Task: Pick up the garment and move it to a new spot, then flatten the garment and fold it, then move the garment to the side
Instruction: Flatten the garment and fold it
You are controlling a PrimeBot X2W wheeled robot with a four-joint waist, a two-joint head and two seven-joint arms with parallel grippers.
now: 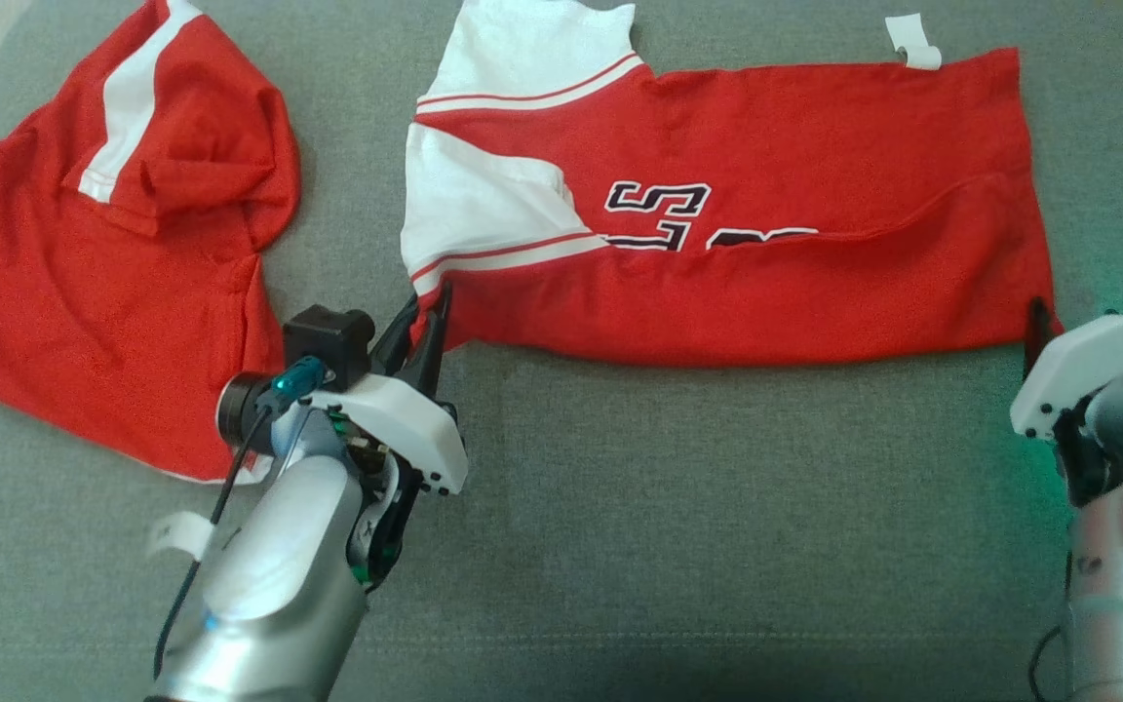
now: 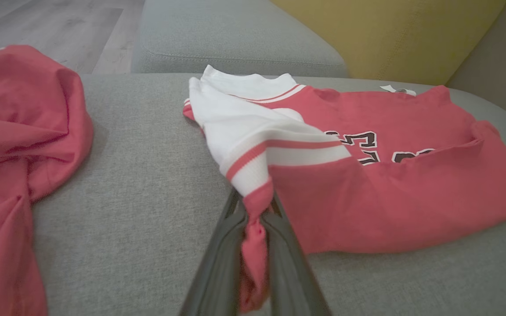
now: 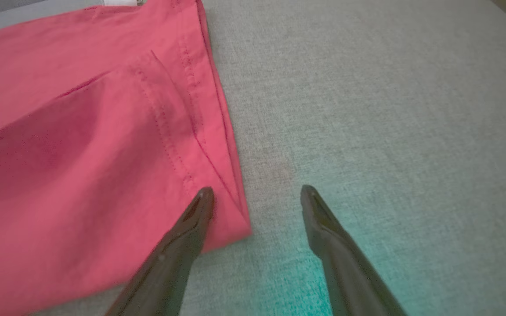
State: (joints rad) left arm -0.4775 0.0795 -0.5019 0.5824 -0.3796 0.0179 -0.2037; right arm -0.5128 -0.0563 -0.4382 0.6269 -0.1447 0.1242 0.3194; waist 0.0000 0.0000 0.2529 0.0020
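Got my left gripper (image 1: 430,317) clamped on the jersey's (image 1: 717,292) near-left corner, right gripper (image 3: 257,197) wide open over the near-right one. The jersey lies lengthwise between them.

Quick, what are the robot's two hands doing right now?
Left gripper: shut on the jersey, at a corner.
Right gripper: open, holding nothing.
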